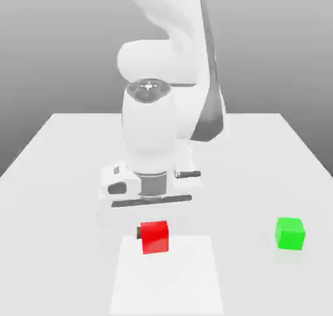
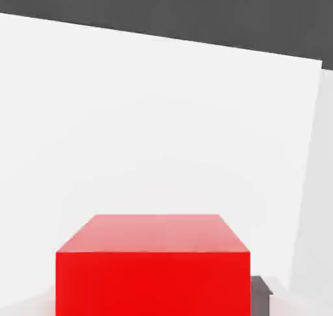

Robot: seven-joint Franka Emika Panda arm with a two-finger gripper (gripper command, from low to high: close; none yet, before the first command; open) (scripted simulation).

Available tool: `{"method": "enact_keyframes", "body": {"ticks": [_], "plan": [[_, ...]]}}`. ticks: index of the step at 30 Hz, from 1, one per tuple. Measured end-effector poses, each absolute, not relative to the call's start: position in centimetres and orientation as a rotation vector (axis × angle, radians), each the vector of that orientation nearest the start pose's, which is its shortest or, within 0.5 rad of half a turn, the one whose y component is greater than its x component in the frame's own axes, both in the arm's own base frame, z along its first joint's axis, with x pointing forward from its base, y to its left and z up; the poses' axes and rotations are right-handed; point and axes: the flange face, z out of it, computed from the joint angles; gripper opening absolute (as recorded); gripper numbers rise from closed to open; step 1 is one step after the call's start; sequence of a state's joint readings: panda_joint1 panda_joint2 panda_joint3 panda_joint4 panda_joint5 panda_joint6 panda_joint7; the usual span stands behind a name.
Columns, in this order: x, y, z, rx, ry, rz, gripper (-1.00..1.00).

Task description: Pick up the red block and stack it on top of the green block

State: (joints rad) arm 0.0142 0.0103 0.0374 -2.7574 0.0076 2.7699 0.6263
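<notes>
The red block (image 1: 155, 237) sits directly under my hand, near the front middle of the white table (image 1: 65, 152). My gripper (image 1: 155, 233) is down around it and shut on it; one dark finger (image 1: 140, 231) presses against the block's side toward the exterior view's left. In the hand view the red block (image 2: 153, 272) looms large and close, with a dark fingertip (image 2: 261, 292) flush against its side. The green block (image 1: 290, 233) rests on the table well off to the exterior view's right, apart from the gripper.
The white arm (image 1: 162, 113) rises behind the hand over the middle of the table. A slightly brighter rectangular patch (image 1: 168, 282) marks the table surface in front of the red block.
</notes>
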Motion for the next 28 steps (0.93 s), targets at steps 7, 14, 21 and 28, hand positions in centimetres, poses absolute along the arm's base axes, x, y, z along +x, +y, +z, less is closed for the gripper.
{"method": "enact_keyframes", "body": {"ticks": [7,14,21,28], "plan": [[37.1,15.3,23.2,-3.051,0.708,-0.003,-1.0],[30.8,27.2,24.5,-3.093,0.534,0.0,-1.0],[31.0,27.7,21.5,-3.088,0.568,-0.012,-1.0],[30.6,27.7,18.2,-3.09,0.56,-0.003,1.0]]}}
